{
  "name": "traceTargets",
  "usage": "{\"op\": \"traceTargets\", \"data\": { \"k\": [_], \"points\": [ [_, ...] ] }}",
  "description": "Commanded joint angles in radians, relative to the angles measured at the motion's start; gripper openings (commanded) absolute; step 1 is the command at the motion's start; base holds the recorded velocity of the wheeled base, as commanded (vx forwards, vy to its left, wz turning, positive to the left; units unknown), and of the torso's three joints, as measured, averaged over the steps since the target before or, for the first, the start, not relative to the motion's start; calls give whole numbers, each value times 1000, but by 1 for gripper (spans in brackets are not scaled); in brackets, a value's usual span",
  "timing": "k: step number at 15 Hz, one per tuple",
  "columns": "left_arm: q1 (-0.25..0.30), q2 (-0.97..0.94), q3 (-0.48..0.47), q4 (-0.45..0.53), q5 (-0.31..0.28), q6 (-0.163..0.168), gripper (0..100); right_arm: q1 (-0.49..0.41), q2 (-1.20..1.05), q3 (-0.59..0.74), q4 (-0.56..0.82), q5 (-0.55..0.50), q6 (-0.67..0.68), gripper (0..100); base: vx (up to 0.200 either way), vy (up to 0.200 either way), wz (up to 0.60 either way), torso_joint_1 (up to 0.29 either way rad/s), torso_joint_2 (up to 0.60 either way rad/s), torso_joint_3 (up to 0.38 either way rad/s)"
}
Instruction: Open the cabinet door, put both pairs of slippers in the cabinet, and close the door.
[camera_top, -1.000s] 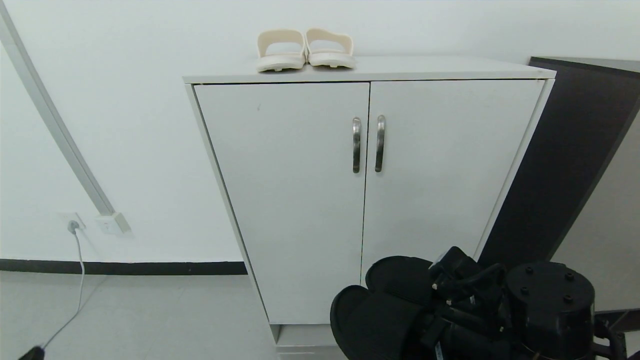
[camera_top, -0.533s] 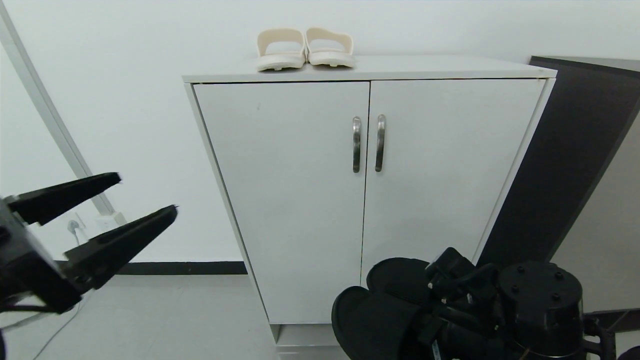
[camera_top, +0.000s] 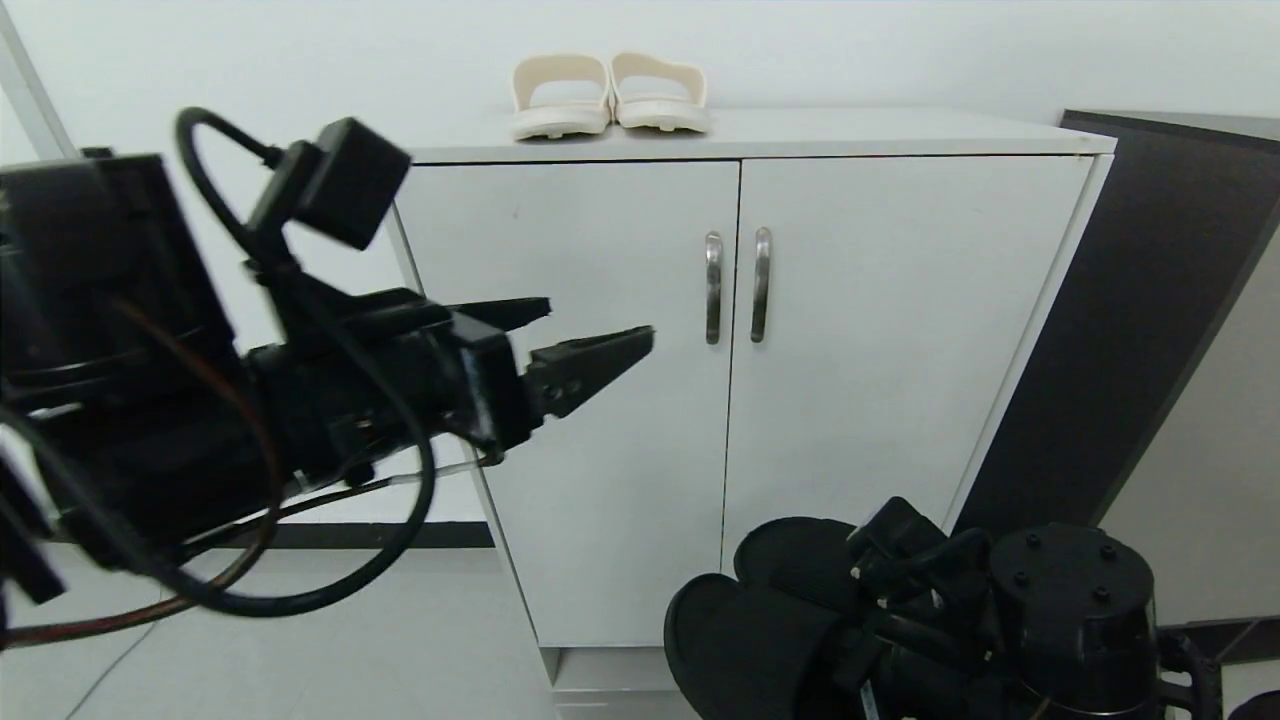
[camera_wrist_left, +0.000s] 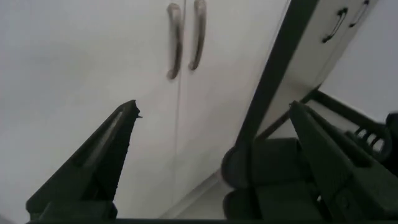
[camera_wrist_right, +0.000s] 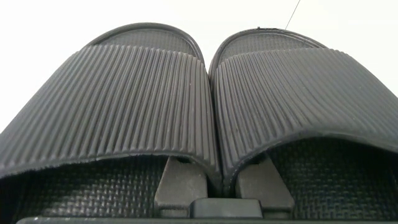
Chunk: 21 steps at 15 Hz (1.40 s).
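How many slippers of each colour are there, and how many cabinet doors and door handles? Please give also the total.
cream slippers: 2
black slippers: 2
cabinet doors: 2
door handles: 2
Total: 8

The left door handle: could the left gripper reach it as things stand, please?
Probably yes: the left gripper is open in front of the left door, pointing toward the left door handle, with nothing between them.
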Motion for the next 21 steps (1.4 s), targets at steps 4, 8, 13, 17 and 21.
{"op": "traceTargets", "data": {
  "k": [4,8,13,17,21],
  "points": [
    [-97,353,-299,-37,-63,-85,100,0,3,4,0,-1,0,0,0,0,0,0,0,0],
    [-100,402,-426,44,-226,-220,100,2,7,4,0,1,-2,0,0,0,0,0,0,0],
    [-19,460,-514,43,-418,-301,100,2,21,4,0,2,-5,0,0,0,0,0,0,0],
    [-17,528,-575,41,-352,-292,100,2,35,4,0,2,-3,0,0,0,0,0,0,0],
    [-8,545,-600,27,-298,-283,100,0,43,6,0,2,-3,0,0,0,0,0,0,0]
  ]
}}
